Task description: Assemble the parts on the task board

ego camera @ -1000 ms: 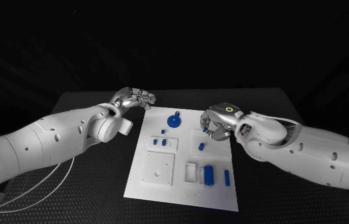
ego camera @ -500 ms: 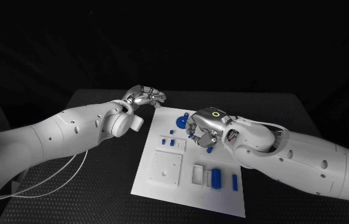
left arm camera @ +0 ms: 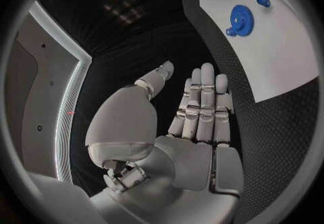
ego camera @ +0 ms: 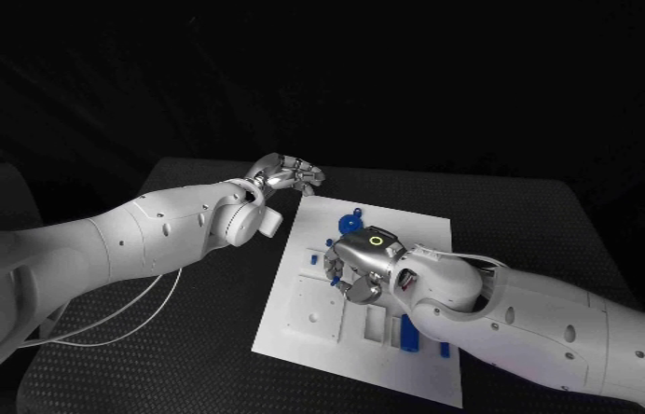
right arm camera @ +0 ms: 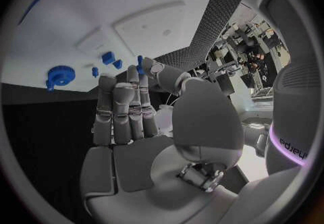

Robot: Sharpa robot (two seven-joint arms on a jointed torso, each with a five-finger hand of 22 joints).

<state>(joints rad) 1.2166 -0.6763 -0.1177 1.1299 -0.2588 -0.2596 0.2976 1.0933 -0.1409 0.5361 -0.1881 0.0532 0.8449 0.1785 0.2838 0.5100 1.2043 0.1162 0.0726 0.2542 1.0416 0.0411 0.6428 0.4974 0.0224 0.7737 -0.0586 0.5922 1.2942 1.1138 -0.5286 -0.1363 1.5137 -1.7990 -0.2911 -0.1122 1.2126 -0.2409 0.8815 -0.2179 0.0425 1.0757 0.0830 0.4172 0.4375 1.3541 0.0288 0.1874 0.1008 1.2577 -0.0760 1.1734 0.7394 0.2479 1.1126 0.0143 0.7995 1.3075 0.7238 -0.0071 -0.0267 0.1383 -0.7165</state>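
One hand is at work over the task board: the right hand hovers low over the board's centre, apparently pinching a small blue part between thumb and fingertip, though the wrist view is too cramped to confirm contact. The left hand waits off the board's 11 o'clock corner, fingers straight, slightly apart and holding nothing, probably parked clear of the right arm's path. A blue gear sits toward 12 o'clock, small blue pegs lie beside the right hand, and blue bars rest near 5 o'clock, not yet assembled.
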